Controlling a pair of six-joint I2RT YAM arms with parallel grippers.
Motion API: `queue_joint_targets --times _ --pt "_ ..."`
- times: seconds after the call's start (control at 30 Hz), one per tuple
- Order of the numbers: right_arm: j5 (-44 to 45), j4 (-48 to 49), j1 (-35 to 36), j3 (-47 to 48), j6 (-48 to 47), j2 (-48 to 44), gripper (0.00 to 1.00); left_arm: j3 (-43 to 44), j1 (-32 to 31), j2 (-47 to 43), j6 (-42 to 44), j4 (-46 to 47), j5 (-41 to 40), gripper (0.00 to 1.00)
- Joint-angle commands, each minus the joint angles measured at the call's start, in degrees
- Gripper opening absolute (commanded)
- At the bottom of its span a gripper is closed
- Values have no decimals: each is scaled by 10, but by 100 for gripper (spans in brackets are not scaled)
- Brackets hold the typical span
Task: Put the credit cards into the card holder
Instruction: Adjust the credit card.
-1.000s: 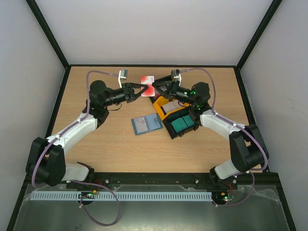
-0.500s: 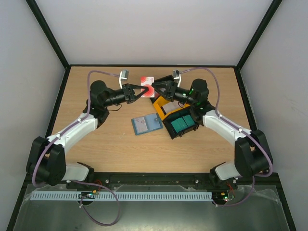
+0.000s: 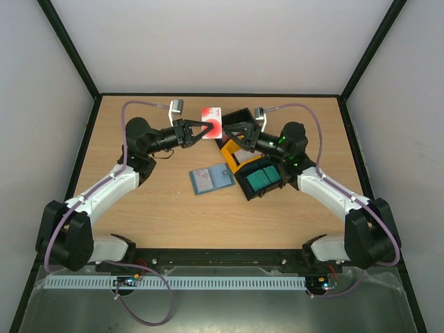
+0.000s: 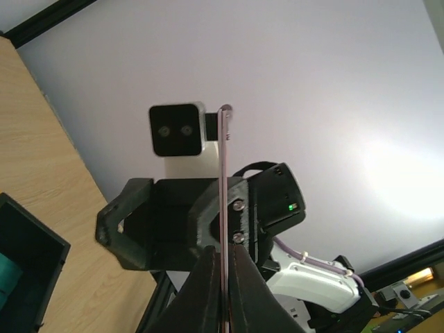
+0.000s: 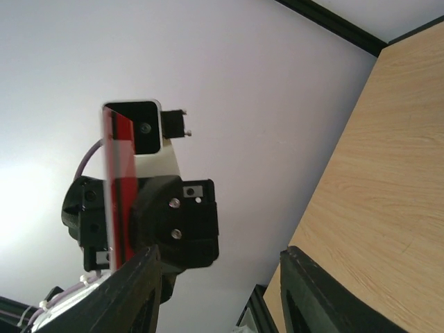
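The left gripper point(image 3: 206, 127) pinches a red-and-white credit card point(image 3: 211, 116) upright; the right gripper point(image 3: 226, 133) gapes empty, seemingly just beside it

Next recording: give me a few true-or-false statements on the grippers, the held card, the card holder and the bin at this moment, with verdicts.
1. The left gripper is shut on a red-and-white card. True.
2. The right gripper also clamps that card. False: its jaws stand open.
3. The card holder lies open on the table. True.
4. The black bin is empty. False: teal cards lie in it.
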Motion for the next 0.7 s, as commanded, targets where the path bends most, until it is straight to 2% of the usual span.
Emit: queue_joint_targets --times 0.0,0.07,0.2,0.3,0.47,0.67 --pt "-22 48 4 -14 10 -22 46 2 -2 -22 -27 61 5 3" --pt "-27 49 7 -13 8 -24 46 0 -2 -22 -31 67 5 3" --pt "-36 84 11 -22 16 -33 54 -1 -2 -19 -32 69 4 3" --pt "-40 103 13 -28 23 -37 57 -2 -2 -17 -30 70 5 3" --pt "-44 110 14 -28 27 -32 57 -2 -2 -13 -32 73 7 3" --pt "-45 85 16 -19 17 -19 51 -4 -4 -13 -39 82 8 3"
